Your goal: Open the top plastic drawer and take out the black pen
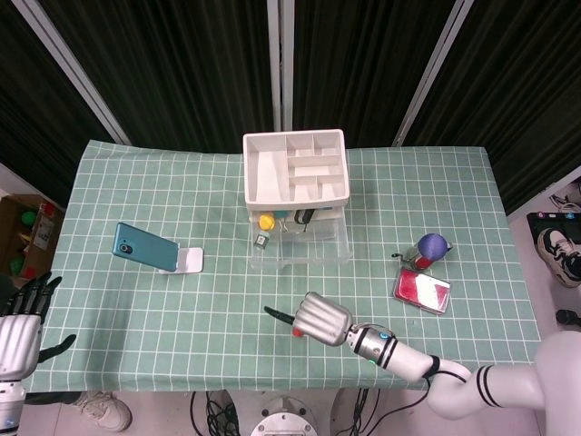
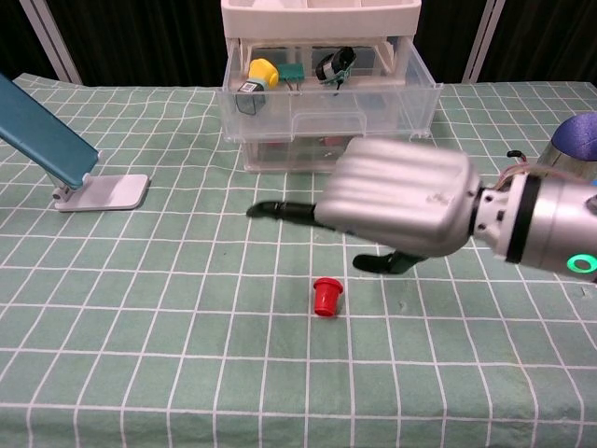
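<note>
Two hands are showing, and your right hand [image 2: 401, 210] is the one out over the table: it is hovering above the green checked tablecloth [image 2: 140, 308] with its fingers [image 2: 280, 210] spread apart and stretched toward the left, holding nothing. Just below and in front of it, a small red cap [image 2: 326, 297] is standing on the cloth, apart from the fingers. Behind the hand, toward the far side of the table, the clear plastic drawer unit [image 1: 299, 238] is sitting with its top drawer [image 2: 326, 89] pulled out toward you. Inside that drawer a yellow-capped item [image 2: 262, 71], a green piece [image 2: 292, 72] and a dark rolled item [image 2: 335, 65] are lying; you cannot tell from either view which, if any, is the black pen, so its place is not readable here beyond the drawer. A white divided tray [image 1: 296, 167] is resting on top of the unit. To the right, well apart from the hand, a red flat case [image 1: 421, 292] and a purple-topped object [image 1: 432, 247] are lying side by side. Far to the left, a teal phone [image 1: 142, 246] is leaning on a white stand [image 1: 188, 261]. Your left hand [image 1: 20, 327] is hanging off the table's left edge, fingers loosely spread and empty.
</note>
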You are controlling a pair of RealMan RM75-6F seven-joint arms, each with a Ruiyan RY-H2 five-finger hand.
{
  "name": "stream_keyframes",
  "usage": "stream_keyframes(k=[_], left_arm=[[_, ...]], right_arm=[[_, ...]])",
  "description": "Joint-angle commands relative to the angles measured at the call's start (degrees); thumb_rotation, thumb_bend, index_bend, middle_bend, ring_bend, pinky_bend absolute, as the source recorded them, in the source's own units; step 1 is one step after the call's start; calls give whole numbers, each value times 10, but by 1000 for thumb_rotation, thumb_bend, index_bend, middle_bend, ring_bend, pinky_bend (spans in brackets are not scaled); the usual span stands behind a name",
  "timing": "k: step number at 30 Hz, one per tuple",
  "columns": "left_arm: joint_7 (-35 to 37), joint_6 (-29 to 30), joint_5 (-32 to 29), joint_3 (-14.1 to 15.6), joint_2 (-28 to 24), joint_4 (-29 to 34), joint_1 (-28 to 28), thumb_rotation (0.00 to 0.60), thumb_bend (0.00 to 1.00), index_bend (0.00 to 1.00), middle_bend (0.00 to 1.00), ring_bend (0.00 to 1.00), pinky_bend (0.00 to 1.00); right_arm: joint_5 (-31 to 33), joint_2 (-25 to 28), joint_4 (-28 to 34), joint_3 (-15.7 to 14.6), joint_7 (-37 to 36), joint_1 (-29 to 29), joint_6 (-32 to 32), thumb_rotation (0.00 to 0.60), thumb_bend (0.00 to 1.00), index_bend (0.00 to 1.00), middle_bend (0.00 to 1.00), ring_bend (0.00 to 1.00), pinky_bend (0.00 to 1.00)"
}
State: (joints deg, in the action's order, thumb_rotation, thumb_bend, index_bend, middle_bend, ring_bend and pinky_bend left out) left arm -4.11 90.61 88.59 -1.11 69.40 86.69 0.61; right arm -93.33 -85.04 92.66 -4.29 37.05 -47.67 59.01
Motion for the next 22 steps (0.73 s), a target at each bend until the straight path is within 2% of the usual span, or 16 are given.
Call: stream_keyframes(k=[1,4,7,9,10,11,12,13,15,22], left_arm=[[2,-3,1,-1,4,-6,3,600,0,118,73,85,196],[2,-7,1,-2,10,-12,6,600,0,118,74,85,196],[5,-7,1,-5,13,-15,9,600,0,118,73,85,196],[3,-7,3,-6,15,-16,11,600,0,118,73,86,196],[2,-7,4,-5,16,-15,11,600,0,118,73,85,196],[1,-7,6,-5,16,-14,12,600,0,118,73,85,196],[-1,-7,7,-4,16,-14,12,600,0,118,73,85,196],[-4,-7,9,-3,16,-13,12,600,0,118,73,86,196],[-10,-6,12,-1,16,-10,12,600,0,118,73,85,196],[-19,1,18,5,18,-1,8,600,0,118,73,85,194]], right_arm=[[-10,92,84,4,-6,80,132,600,247,0,846,808,919],[-3,150,112,-4,-31,149,228,600,247,25,726,699,854],[10,190,117,-17,-70,214,301,600,247,37,551,509,690],[27,210,113,-28,-107,254,331,600,247,29,381,312,487],[37,218,112,-33,-124,269,339,600,247,22,325,245,409],[54,230,112,-40,-147,287,340,600,247,8,228,127,265],[70,240,116,-46,-164,298,335,600,246,0,147,53,143],[85,251,119,-51,-182,307,328,600,247,0,87,17,70],[104,268,113,-59,-225,322,312,600,247,0,9,0,0],[92,264,58,-51,-301,361,319,600,248,0,0,0,0]])
